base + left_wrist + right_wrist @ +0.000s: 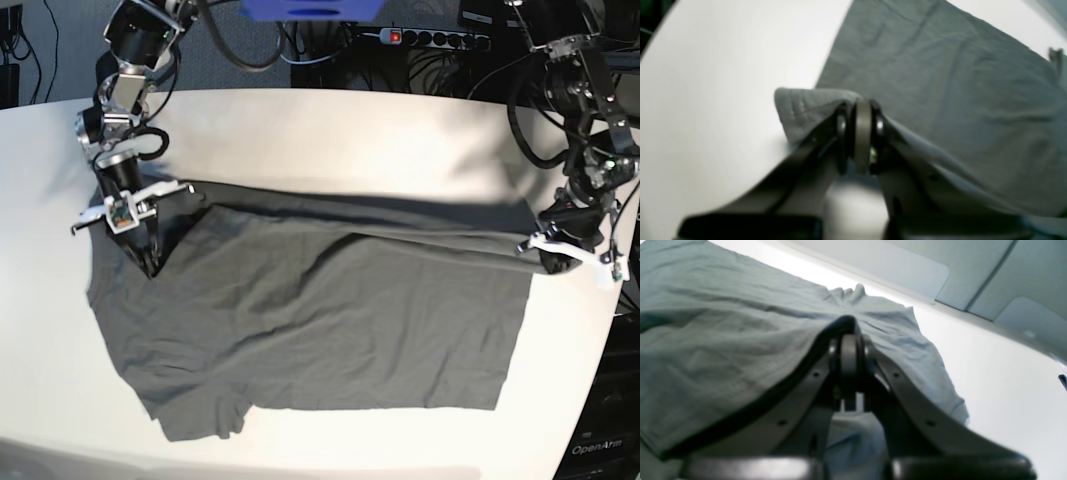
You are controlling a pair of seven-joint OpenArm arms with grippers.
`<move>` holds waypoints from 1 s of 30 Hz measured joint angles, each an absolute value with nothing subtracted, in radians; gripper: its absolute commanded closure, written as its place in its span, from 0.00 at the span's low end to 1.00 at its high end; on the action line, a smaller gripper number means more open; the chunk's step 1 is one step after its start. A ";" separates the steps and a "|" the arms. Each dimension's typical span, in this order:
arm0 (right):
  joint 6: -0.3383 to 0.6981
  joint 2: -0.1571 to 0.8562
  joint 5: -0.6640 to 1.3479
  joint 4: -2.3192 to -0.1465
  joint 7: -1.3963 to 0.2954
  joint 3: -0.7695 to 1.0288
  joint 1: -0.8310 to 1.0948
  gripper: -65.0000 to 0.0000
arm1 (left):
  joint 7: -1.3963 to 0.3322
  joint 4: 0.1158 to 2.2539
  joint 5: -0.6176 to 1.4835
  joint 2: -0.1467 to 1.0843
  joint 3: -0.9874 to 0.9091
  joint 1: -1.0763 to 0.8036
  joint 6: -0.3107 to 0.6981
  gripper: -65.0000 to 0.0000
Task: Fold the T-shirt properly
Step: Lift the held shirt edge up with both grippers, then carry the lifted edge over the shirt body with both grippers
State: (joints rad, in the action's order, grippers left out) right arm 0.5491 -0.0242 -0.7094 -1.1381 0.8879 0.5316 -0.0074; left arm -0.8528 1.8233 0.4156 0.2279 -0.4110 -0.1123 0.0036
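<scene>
T-shirt, dark grey, spread across the middle of the white worktop, its body flat toward the near edge while the far edge is lifted and pulled into a taut line between the two arms. Left gripper, near the worktop's right edge in the base view, has its fingers pressed together on a hemmed corner of the cloth; right gripper, near the far left corner, has its fingers likewise clamped on a raised fold of fabric that drapes over them. By the look of it the cloth is light, thin and limp: it sags and creases between the holds, keeps no shape of its own, and should slide readily on the smooth top. It seems in no way fragile, though a single thin layer could slip out of a shallow pinch. Stitched hems, corners and shoulder seams would give the firmest purchase, with two well-separated holds keeping an edge straight. Both wrist views are soft and blurred. How many layers each pinch holds cannot be told, the neck opening and label are not visible, and dark fingers on dark cloth blur together at the left in the base view.
</scene>
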 measured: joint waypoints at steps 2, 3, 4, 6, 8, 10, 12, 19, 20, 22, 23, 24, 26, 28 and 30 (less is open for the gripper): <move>0.548 -0.024 -0.709 -1.138 0.863 0.533 -0.029 0.99 | -0.862 1.799 0.372 0.228 -0.380 -0.101 0.004 0.96; 0.549 -0.023 -0.709 -1.138 0.862 0.533 -0.037 0.99 | -0.859 1.793 0.352 0.227 -0.366 -0.098 0.004 0.96; 0.550 -0.022 -0.709 -1.138 0.860 0.532 -0.043 0.99 | -0.856 1.791 0.332 0.227 -0.353 -0.097 0.004 0.96; 0.550 -0.021 -0.709 -1.138 0.849 0.533 -0.049 0.99 | -0.856 1.789 0.282 0.227 -0.324 -0.097 0.003 0.96; 0.550 -0.022 -0.709 -1.138 0.846 0.533 -0.050 0.99 | -0.841 1.785 0.264 0.227 -0.298 -0.099 0.003 0.96; 0.550 -0.022 -0.709 -1.138 0.844 0.533 -0.057 0.99 | -0.810 1.785 0.266 0.224 -0.284 -0.099 0.005 0.96; 0.550 -0.016 -0.709 -1.138 0.824 0.531 -0.063 0.99 | -0.804 1.784 0.265 0.224 -0.283 -0.097 0.007 0.96; 0.551 0.019 -0.710 -1.116 0.808 0.529 -0.090 0.99 | -0.807 1.725 0.221 0.231 -0.279 -0.046 0.013 0.96; 0.552 0.027 -0.715 -1.109 0.805 0.528 -0.096 0.99 | -0.804 1.719 0.199 0.230 -0.278 -0.035 0.011 0.96; 0.548 0.039 -0.712 -1.094 0.808 0.531 -0.101 0.99 | -0.804 1.715 0.131 0.231 -0.262 -0.028 0.010 0.96; 0.547 0.043 -0.712 -1.091 0.807 0.531 -0.099 0.99 | -0.804 1.715 0.105 0.231 -0.245 -0.028 0.008 0.96; 0.547 0.044 -0.712 -1.086 0.808 0.531 -0.097 0.99 | -0.804 1.714 0.080 0.230 -0.226 -0.031 0.007 0.96; 0.550 0.047 -0.714 -1.080 0.807 0.531 -0.096 0.99 | -0.804 1.714 0.051 0.229 -0.181 -0.030 0.007 0.96; 0.550 0.047 -0.714 -1.080 0.808 0.531 -0.096 0.99 | -0.771 1.714 0.015 0.228 -0.140 -0.026 0.014 0.96; 0.550 0.047 -0.712 -1.080 0.810 0.531 -0.096 0.99 | -0.751 1.714 -0.032 0.227 -0.115 -0.021 0.018 0.96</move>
